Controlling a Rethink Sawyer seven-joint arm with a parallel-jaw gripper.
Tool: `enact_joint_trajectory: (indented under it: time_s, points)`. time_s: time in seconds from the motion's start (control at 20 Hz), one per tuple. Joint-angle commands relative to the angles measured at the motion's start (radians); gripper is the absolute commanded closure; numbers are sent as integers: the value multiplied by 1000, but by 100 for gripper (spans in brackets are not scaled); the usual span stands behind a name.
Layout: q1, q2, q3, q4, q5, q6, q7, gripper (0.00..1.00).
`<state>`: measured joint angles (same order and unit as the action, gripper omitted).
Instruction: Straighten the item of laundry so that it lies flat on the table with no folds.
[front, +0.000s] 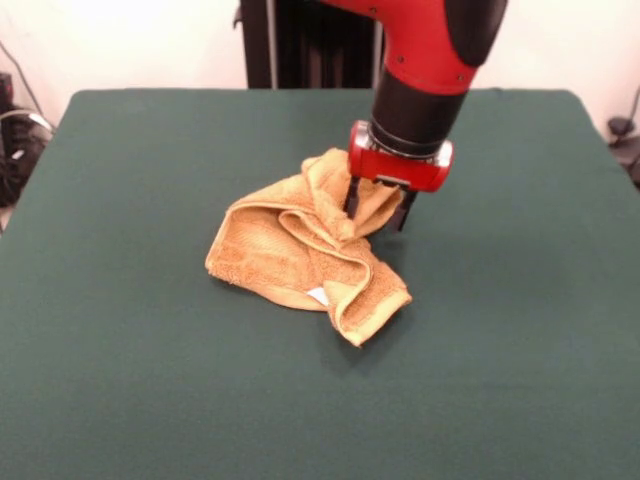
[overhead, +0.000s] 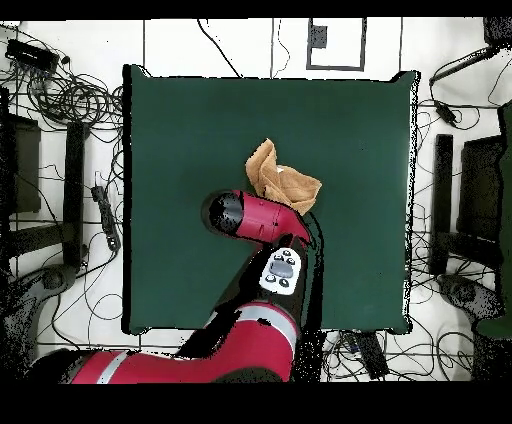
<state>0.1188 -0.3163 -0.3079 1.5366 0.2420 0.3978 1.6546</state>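
1. Gripper first: its two dark fingers point down and stand apart, one pressed into the towel's raised far fold, the other just off the cloth on the right. Nothing looks clamped between them, so I judge it to be open, either about to pinch that fold or just clear of it.
2. Going left to right in the front view, the table, covered in dark green cloth, lies bare on the left.
3. Next comes the item of laundry, an orange-tan terry towel, crumpled near the table's middle. Its left part lies fairly flat; the middle is rolled into thick ridges, and a corner flap is turned over at the near right, with a small white label peeking out underneath.
4. Right of the towel the cloth is bare again.
5. From overhead the arm covers part of the towel, so only its far portion shows.
6. Judgement: several folds remain, so straightening is far from done.
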Motion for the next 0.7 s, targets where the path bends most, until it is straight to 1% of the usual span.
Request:
enact_joint_trajectory:
  time_s: [0.05,0.2,0.4,0.5,0.55,0.6,0.7]
  points:
    - [9,118,53,73,30,180,246,0]
    - [0,111,64,80,36,209,242,0]
    - [9,117,56,79,43,196,256,0]
    - [10,114,58,88,50,176,263,0]
    - [11,109,62,101,53,133,267,0]
    - [9,101,69,120,63,72,276,100]
    - [26,98,53,123,53,48,281,100]
